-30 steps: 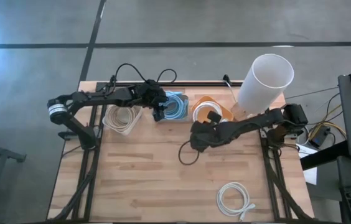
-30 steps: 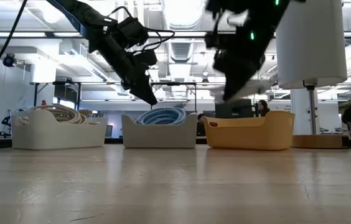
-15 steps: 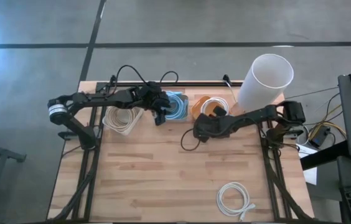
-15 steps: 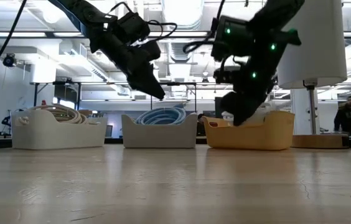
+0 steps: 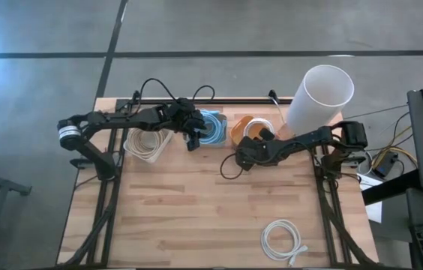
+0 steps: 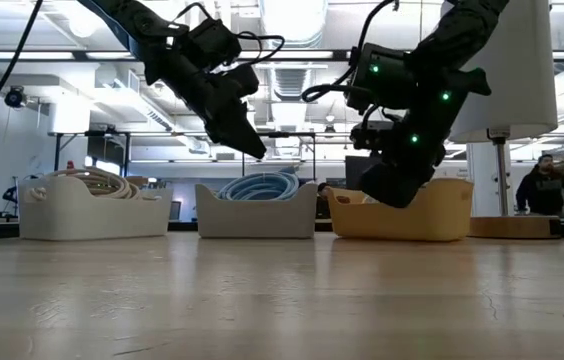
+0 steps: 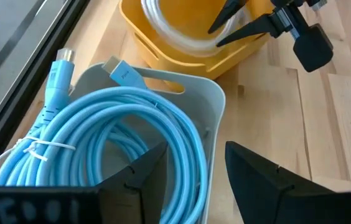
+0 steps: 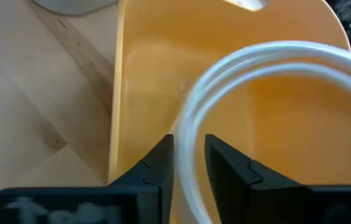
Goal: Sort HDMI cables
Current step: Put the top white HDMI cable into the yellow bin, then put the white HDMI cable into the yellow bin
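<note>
Three baskets stand in a row at the table's far edge. A white basket holds beige cable coils. A grey basket holds a light blue cable coil, and my left gripper hangs open above its near rim. A yellow basket holds a white cable coil. My right gripper reaches down into it, slightly open, with the coil's strands running between its fingers. Another white coil lies flat on the table near the front right. My right gripper has strands of the white coil between its two fingertips, which lie across them and slant down from the near side. I cannot tell whether the fingers touch them. The coil rests inside the yellow basket.
A tall white cylinder stands on a wooden base at the far right corner, close behind my right arm. A black wire loop hangs off that arm. The middle and near left of the wooden table are bare. People show in the room beyond.
My right gripper has gone down and toward the table's far edge, taking the white coil from above the table into the yellow basket. The coil, held up in the air a second ago, now sits low inside the basket.
</note>
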You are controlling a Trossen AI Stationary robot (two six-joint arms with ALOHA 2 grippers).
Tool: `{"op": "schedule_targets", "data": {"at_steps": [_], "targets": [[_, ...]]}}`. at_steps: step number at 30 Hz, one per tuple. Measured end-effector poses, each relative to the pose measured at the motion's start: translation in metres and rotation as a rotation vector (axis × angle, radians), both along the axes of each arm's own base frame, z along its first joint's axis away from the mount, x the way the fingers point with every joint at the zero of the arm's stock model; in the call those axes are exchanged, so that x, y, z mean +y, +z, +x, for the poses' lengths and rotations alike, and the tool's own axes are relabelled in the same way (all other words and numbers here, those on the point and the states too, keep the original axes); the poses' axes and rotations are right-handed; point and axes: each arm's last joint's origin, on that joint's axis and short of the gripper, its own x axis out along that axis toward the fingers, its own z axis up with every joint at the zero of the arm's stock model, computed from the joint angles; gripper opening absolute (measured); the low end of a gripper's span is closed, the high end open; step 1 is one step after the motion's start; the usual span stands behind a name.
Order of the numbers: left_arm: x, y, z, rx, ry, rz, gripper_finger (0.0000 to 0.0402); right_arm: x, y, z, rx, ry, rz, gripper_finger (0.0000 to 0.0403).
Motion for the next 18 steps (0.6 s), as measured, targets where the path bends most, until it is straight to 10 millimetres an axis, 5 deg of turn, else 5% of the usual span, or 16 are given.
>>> {"op": "schedule_targets", "data": {"at_steps": [8, 18], "targets": [[0.000, 0.000, 0.000, -0.001, 0.001, -0.001, 0.0172, 0.002, 0.005, 0.005, -0.007, 0.036, 0.044, 0.0134], [0.000, 0.000, 0.000, -0.001, 0.001, -0.002, 0.0172, 0.027, 0.058, 0.035, -0.045, 0.154, 0.172, 0.0130]]}}
